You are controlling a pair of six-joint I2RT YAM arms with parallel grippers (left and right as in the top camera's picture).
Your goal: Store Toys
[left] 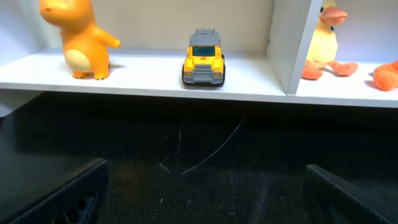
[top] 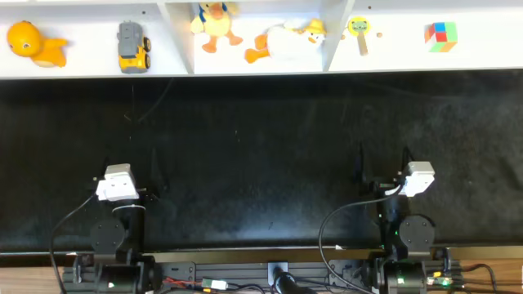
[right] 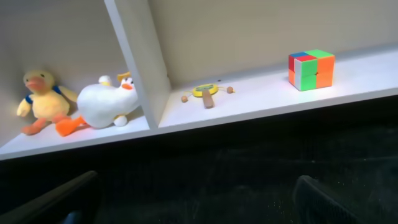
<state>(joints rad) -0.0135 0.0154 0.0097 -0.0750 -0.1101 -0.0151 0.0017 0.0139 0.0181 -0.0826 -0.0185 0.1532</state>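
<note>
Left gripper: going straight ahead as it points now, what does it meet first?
Probably the white shelf, at its front edge just below the yellow toy truck; the mat between looks free.

The table point(top: 261, 147) has a black, slightly mottled surface running from its left edge to its right edge. Thin pale scratch marks point(left: 208, 152) cross it on the left side, towards the far edge. Along the near edge a strip of bare wood point(top: 24, 273) shows at the left corner. Black cables point(top: 322, 241) and a small bundle of coloured wires point(top: 214, 283) lie nearer the middle.
</note>
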